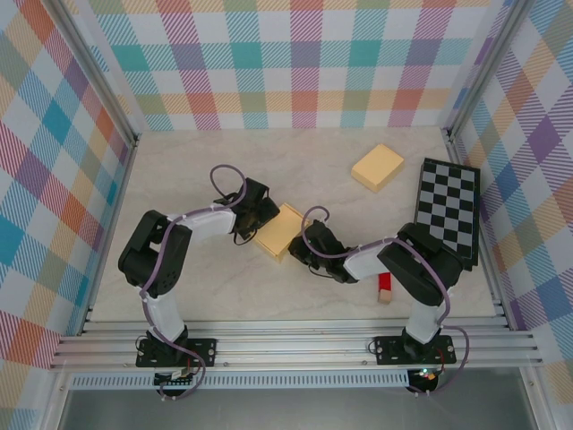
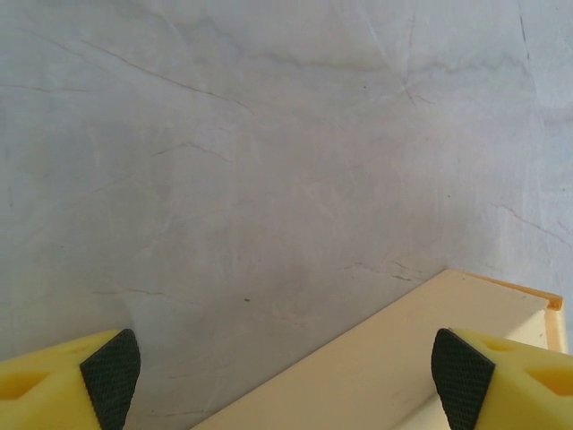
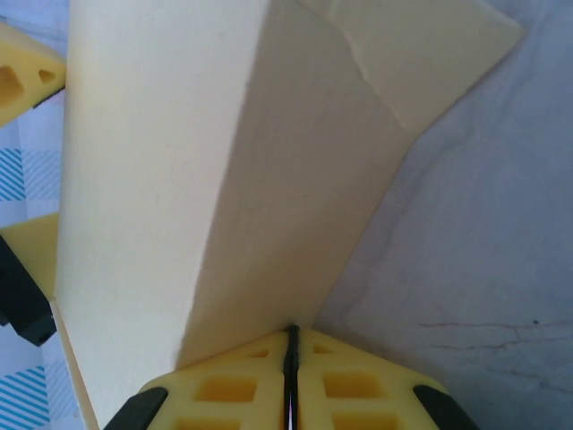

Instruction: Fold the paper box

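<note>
Paper box (image 1: 280, 230): pale cream card, matte and smooth, flat rectangular panels with sharp creases. In the right wrist view one panel slopes up and away from the fingertips, a long fold running from the tips toward the top, and a flap with a slightly torn-looking edge sits at the far right corner. Table (image 2: 269, 134): pale marble-pattern surface with thin grey veins. Right gripper (image 3: 291, 376): yellow ribbed plastic fingers pressed together, only a dark seam between them, pinching the card where the fold meets the tips. The box rises directly ahead of and to the left of these fingers, with bare table to their right. Left gripper (image 2: 286, 376): jaws spread wide, black textured pads (image 2: 112, 367) facing each other and nothing gripped. A corner of the box's flat panel lies low between the fingers and nearer the right one, with open table ahead. Left arm pose, from above: elbow bent sharply, forearm reaching right, wrist at the box's left side. Right arm: upper link leaning left, forearm low over the table, wrist at the box's near right edge. Well to the right of the right fingers lie a second cream box (image 1: 378, 167), a black-and-white checkerboard (image 1: 448, 213) and a small red block (image 1: 385, 287).
</note>
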Robot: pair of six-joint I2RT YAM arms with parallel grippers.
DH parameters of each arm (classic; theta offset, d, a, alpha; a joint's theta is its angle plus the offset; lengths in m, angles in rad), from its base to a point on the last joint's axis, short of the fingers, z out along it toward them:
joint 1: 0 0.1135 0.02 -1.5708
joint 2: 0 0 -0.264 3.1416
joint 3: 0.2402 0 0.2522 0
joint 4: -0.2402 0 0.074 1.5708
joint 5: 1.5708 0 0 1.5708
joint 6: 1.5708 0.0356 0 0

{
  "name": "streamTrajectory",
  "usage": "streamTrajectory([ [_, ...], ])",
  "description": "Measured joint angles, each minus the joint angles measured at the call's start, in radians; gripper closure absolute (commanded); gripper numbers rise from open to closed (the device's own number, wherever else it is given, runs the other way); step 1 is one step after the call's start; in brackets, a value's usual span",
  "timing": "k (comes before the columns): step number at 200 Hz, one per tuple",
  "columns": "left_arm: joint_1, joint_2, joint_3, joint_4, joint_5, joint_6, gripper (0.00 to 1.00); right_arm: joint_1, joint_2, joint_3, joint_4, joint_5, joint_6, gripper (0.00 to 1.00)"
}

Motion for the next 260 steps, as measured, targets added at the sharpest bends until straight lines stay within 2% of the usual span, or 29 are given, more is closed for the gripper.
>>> streamTrajectory([
  [36,-0.023,-0.002,0.017,-0.053,-0.054,-0.048,0.11,-0.005,-0.028,0.017,-0.092,-0.006,-0.014,0.89],
  [67,-0.043,-0.012,0.017,-0.101,-0.034,-0.079,0.11,-0.005,-0.106,0.019,-0.265,-0.043,-0.064,0.88],
  [93,-0.053,-0.016,0.014,-0.122,-0.009,-0.079,0.11,-0.035,-0.184,-0.007,-0.343,-0.101,-0.107,0.88],
  [125,-0.053,-0.02,0.034,-0.179,0.024,-0.045,0.09,-0.166,-0.329,-0.033,-0.452,-0.143,-0.208,0.88],
  [153,-0.035,-0.006,0.128,-0.319,0.05,0.067,0.09,-0.306,-0.41,-0.033,-0.528,-0.195,-0.304,0.88],
  [169,-0.021,0.027,0.222,-0.356,0.06,0.148,0.09,-0.348,-0.403,-0.032,-0.55,-0.232,-0.34,0.87],
  [192,-0.014,0.077,0.318,-0.356,0.091,0.222,0.1,-0.354,-0.354,-0.026,-0.558,-0.288,-0.354,0.87],
  [260,-0.048,0.169,0.344,-0.311,0.186,0.258,0.11,-0.354,-0.185,-0.024,-0.443,-0.382,-0.341,0.88],
])
